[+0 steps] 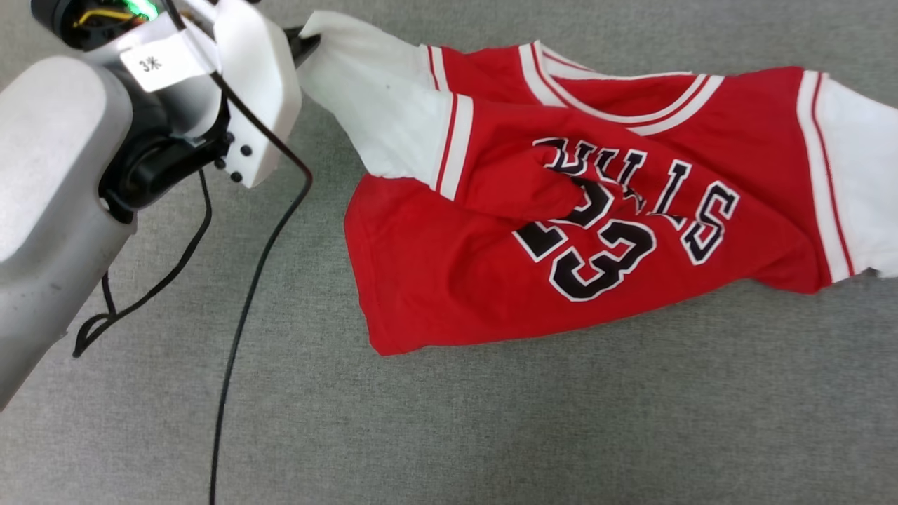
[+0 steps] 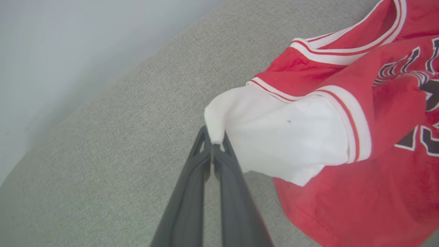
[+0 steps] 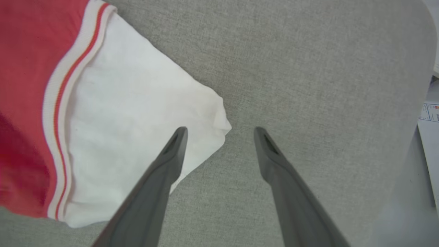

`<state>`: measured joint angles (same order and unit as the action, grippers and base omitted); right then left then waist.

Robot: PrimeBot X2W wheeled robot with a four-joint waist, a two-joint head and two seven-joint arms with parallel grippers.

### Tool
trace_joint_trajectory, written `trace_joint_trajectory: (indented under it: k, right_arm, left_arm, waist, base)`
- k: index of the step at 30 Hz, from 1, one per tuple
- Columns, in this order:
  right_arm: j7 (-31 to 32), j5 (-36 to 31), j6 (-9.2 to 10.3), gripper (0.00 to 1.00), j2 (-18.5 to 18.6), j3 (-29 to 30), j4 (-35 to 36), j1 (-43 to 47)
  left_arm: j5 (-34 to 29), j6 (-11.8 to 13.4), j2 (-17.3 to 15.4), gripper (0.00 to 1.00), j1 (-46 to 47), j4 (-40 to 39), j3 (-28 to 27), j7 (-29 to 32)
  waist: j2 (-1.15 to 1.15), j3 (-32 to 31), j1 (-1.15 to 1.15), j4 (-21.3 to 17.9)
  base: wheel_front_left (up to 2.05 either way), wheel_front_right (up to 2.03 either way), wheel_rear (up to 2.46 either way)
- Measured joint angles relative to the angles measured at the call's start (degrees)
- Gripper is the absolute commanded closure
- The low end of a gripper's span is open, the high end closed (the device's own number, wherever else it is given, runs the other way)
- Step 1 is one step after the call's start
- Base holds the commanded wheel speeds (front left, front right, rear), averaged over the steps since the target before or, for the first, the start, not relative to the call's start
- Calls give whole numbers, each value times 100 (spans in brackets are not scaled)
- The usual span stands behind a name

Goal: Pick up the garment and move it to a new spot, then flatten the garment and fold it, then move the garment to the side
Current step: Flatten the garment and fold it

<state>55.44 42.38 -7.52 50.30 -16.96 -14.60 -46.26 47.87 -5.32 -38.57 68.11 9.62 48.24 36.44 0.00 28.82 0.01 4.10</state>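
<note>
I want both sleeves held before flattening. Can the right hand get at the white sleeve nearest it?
Probably yes: the right hand is open over that sleeve, whose tip shows between its fingers, with nothing in the way.

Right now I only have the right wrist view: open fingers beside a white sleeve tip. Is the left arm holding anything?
Observer: Yes, the left gripper is shut on the tip of the garment's other white sleeve.
Operator: Is the shirt lying flat?
Observer: No; in the head view a red fold covers part of the black lettering and the number.
Operator: Where's the collar?
Observer: The striped collar lies toward the top of the head view, on the side away from the robot.
</note>
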Motion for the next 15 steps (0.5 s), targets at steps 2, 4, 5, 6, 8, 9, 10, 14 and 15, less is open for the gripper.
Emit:
trace_joint_trajectory:
  k: [2,4,5,6,8,9,10,14,15]
  right_arm:
    - [-32,-12,0,0,-90,-24,-268,-93]
    - [-110,-13,0,0,-200,-85,-494,-106]
    - [-151,-14,0,0,-241,-135,-591,-101]
    - [-213,-11,1,0,-275,-176,-658,-98]
    - [-349,-2,2,0,-287,-210,-813,-88]
    - [-419,5,2,0,-311,-231,-891,-72]
    - [-479,58,2,0,-337,-235,-975,-70]
    - [-695,154,2,0,-365,-357,-1112,-68]
    - [-789,156,2,78,-365,-389,-1121,-69]
  left_arm:
    - [-25,-8,42,100,62,-30,2,-18]
    - [-36,-15,73,100,107,-34,9,-38]
    - [-47,-18,86,100,124,-35,15,-42]
    - [-47,-21,99,100,134,-25,20,-58]
    - [-48,-23,114,100,140,-3,29,-83]
    - [-48,-24,114,100,141,20,34,-85]
    - [-48,-29,112,100,142,49,41,-93]
    - [-46,-51,110,100,147,131,53,-142]
    - [-43,-53,110,100,147,155,58,-160]
  waist:
    - [0,93,0,41]
    - [0,186,0,75]
    - [0,228,0,90]
    - [0,267,0,104]
    - [0,333,0,123]
    - [0,360,-1,124]
    - [0,379,0,119]
    - [0,395,-1,78]
    - [0,388,-1,62]
  base:
    - [0,0,0]
    - [0,0,0]
    - [0,0,0]
    - [0,0,0]
    - [0,0,0]
    - [0,0,0]
    - [0,0,0]
    - [0,0,0]
    - [0,0,0]
